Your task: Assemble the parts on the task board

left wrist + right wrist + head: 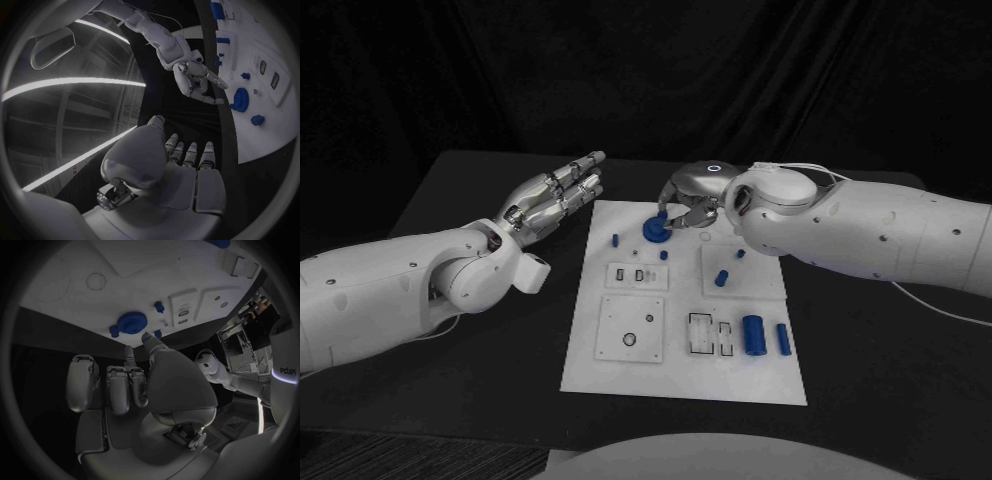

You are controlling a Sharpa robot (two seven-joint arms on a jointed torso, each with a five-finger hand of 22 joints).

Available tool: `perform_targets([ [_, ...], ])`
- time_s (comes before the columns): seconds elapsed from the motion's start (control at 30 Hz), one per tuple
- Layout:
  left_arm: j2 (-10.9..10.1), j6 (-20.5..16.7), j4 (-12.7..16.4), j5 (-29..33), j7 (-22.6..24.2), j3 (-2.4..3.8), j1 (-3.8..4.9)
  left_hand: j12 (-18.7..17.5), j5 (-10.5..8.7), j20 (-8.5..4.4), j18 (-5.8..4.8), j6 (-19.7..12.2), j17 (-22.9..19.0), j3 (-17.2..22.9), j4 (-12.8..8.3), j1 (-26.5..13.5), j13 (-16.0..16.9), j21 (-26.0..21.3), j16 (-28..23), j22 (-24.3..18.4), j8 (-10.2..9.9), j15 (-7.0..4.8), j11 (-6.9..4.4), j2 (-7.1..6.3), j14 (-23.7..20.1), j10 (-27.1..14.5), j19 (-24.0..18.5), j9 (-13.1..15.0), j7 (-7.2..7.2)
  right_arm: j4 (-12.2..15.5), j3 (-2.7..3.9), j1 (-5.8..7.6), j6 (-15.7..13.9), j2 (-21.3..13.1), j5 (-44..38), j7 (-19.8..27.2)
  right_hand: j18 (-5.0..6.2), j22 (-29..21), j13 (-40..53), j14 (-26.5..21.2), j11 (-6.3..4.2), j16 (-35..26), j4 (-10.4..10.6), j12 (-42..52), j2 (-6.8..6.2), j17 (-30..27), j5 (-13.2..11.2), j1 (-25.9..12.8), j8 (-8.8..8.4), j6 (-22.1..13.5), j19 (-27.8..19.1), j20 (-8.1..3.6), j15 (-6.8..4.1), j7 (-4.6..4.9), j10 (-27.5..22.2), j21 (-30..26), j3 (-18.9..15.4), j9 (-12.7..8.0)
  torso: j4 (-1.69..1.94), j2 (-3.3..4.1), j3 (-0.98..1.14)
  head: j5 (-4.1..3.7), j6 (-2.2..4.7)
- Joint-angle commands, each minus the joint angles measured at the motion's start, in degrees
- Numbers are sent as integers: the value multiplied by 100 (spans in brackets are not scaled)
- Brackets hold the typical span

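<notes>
Two white robot arms reach over a black table (473, 400) toward a flat white rectangular task board (678, 375).

The head view shows the right hand (687, 203) bent down at the board's far edge, fingertips beside a round blue toothed gear part (655, 231); whether they touch it I cannot tell. Its wrist view shows the fingers curled, with the gear (131, 321) just beyond them. The left hand (557, 195) hovers off the board's far left corner, palm open, fingers straight and slightly apart.
</notes>
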Motion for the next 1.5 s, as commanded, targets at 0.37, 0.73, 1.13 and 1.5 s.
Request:
perform_targets([
  [0.37,5,34,-3,-5,70,5,-14,-38,35,44,90,-25,-5,32,-34,66,-5,-20,-21,-8,13,45,56,-5,-2,3,4,6,-3,1191,-42,334,-117,-1793,217,-395,79,985,1508,572,-74,-63,-229,15,-52,1431,646,444,18,98,-77,-70,-57,-130,606,-215,272,-167,-53,-47,-21,-20,66],
  [0.73,14,38,-19,-5,63,4,-39,-38,36,44,90,-26,-5,33,-36,67,-5,-20,-21,-8,13,46,57,-5,-2,3,4,6,-3,1232,-67,143,-383,-2585,433,-381,81,995,1508,547,-99,-136,-9,15,-100,1361,-306,305,-21,-50,-56,-92,-75,-155,606,-280,150,-350,-50,-52,-14,-72,85],
  [1.13,33,55,-28,-5,61,4,-71,-38,36,44,90,-26,-5,33,-36,67,-5,-20,-21,-8,13,46,57,-5,-2,3,4,6,-3,1043,-70,-114,-647,-2704,458,-207,97,979,1508,500,-109,-280,172,15,-148,1223,-684,281,-17,-299,-67,-110,-91,-159,606,-391,-31,-600,-39,-41,-20,-128,81],
  [1.5,27,65,-23,-5,62,4,-94,-38,41,47,90,-22,-5,42,-48,71,-5,-20,-21,-8,14,50,60,-7,-2,3,4,6,-2,840,-71,-287,-617,-2529,459,-119,99,978,1508,494,-97,-307,241,15,-155,1198,-804,273,-7,-307,-62,-107,-85,-137,606,-414,-95,-660,-48,-49,-23,-127,26],
])
